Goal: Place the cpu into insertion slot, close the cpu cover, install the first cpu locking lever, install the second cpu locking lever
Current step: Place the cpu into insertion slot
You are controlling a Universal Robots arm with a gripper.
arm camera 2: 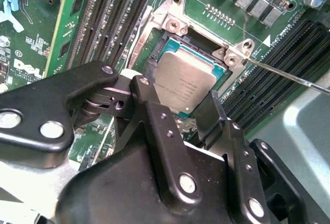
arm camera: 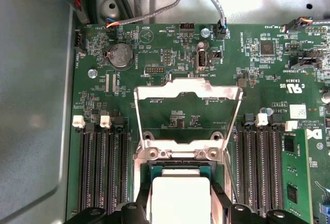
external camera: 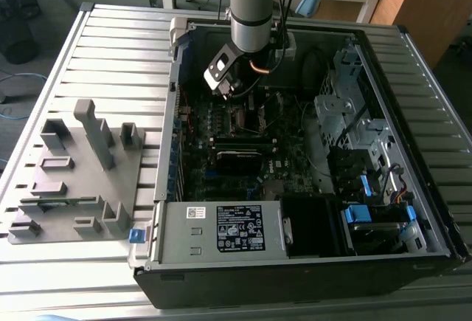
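The cpu [arm camera 2: 185, 82] is pinched at opposite edges by the gripper [arm camera 2: 176, 91], right at the insertion slot [arm camera 2: 192, 36], seemingly for square seating. The cpu cover [arm camera: 188, 85] is raised off that slot, leaving access.

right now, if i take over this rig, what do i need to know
Gripper: shut on the cpu, gripping two opposite edges.
Cpu: at the insertion slot, level with its rim. Whether it is fully seated cannot be told.
Cpu cover: open, standing up off the board.
Locking lever: one thin rod sticks out free, not latched.
Done: cpu is at the slot.
Left: cpu not released, cover not closed, neither lever latched.
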